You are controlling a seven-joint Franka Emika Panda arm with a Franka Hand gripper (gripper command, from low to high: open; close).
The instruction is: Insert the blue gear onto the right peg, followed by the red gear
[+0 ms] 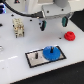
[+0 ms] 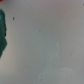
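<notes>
Blue gear [image 1: 49,52] sits on plate [image 1: 35,59] up front; red gear [image 1: 69,35] loose behind, gripper [image 1: 54,22] spread empty above; no readable writing

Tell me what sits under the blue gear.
The blue gear lies on the black-framed grey plate, covering the end toward the exterior view's right. Grey surface shows beside it. A black peg shows through its hub, so it appears seated.

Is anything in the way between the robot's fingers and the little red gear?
Nothing visible is. The gripper hangs open above the white table, and the small red round plastic gear sits alone toward the exterior view's right, with only bare table between them.
</notes>
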